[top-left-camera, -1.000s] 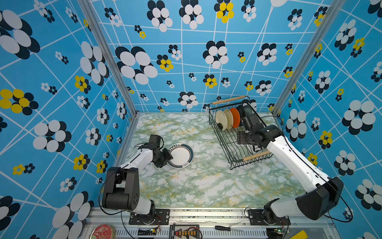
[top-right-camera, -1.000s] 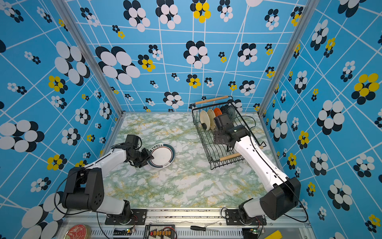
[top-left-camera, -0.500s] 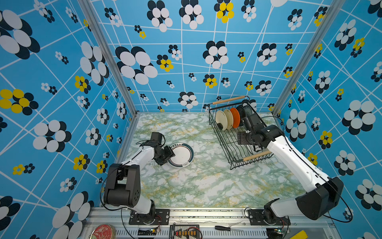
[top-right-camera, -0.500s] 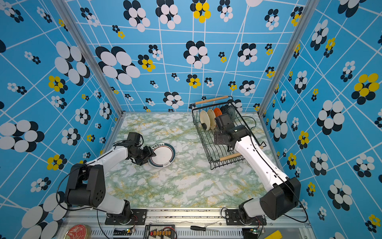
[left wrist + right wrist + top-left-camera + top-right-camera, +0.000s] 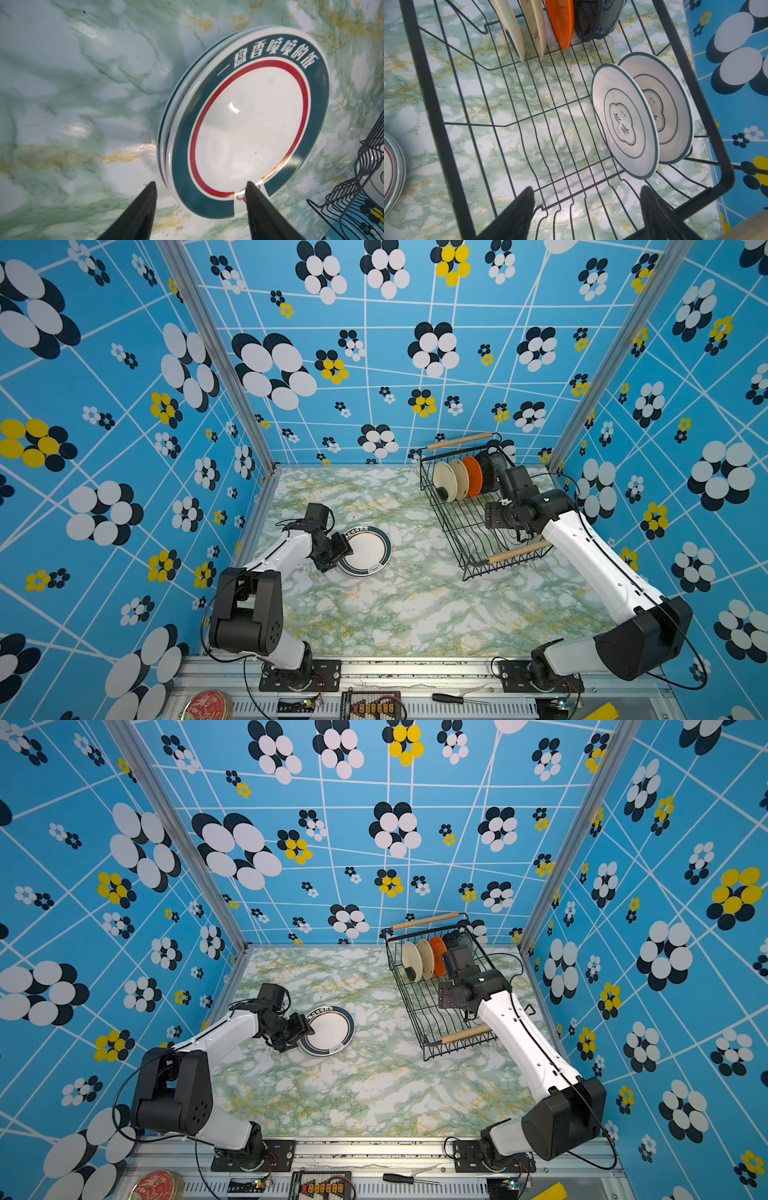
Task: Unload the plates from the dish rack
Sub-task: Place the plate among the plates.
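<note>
Two white plates with dark teal rims lie stacked [image 5: 368,549] [image 5: 332,1029] [image 5: 249,128] flat on the marble table. My left gripper [image 5: 345,549] [image 5: 200,184] is open at the stack's near rim, one finger over the table, one over the top plate. The black wire dish rack [image 5: 457,526] [image 5: 419,1011] [image 5: 431,116] stands at the back right. A row of small cream, orange and dark plates [image 5: 461,479] [image 5: 537,31] stands in it. Two white emblem plates [image 5: 625,122] stand in the other row. My right gripper [image 5: 496,516] [image 5: 586,189] hangs open over the rack, just short of them.
The rack has two wooden handles [image 5: 459,440] [image 5: 519,551]. Patterned blue walls close in on three sides, and the rack sits close to the right wall. A red tin lid [image 5: 208,705] and a screwdriver [image 5: 455,698] lie on the front rail.
My left gripper's jaws have opened wider at the rim of the stacked plates, and the arm has shifted slightly. The right arm has barely moved.
</note>
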`<state>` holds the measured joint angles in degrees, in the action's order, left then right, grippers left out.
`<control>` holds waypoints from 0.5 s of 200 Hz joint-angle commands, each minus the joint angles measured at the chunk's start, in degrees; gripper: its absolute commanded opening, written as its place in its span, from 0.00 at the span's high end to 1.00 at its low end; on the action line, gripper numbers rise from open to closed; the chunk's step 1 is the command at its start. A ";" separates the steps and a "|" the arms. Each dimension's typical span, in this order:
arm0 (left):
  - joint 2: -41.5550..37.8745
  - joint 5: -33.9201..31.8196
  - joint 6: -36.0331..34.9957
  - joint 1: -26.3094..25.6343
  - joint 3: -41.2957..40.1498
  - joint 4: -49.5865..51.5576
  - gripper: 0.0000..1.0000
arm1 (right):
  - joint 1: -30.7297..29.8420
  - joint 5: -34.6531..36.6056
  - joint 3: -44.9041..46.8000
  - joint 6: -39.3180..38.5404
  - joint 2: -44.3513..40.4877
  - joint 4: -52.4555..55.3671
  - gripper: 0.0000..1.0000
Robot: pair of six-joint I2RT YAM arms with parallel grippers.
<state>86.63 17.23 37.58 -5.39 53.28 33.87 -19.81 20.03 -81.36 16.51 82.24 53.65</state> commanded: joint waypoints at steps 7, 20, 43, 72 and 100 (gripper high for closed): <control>-5.57 -1.22 -2.13 0.16 1.12 4.65 0.31 | 2.10 2.61 -1.31 -2.89 1.53 1.47 0.19; -7.75 -0.48 -2.62 0.29 1.00 4.53 0.31 | 3.57 2.96 -1.73 -3.50 2.36 1.47 0.19; -11.71 2.09 -3.63 0.30 0.24 1.61 0.30 | 5.67 3.42 -2.20 -4.41 3.91 0.98 0.20; -16.41 5.40 -3.79 0.29 -0.45 -2.22 0.28 | 7.78 3.47 -3.55 -5.36 6.41 0.76 0.21; -19.90 6.67 -5.03 0.03 -0.17 -3.93 0.24 | 9.23 1.61 -4.79 -6.90 9.51 0.07 0.22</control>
<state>69.58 21.30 34.63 -5.28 53.25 32.45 -11.73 22.39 -84.18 11.68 89.27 53.60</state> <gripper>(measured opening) 0.745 0.791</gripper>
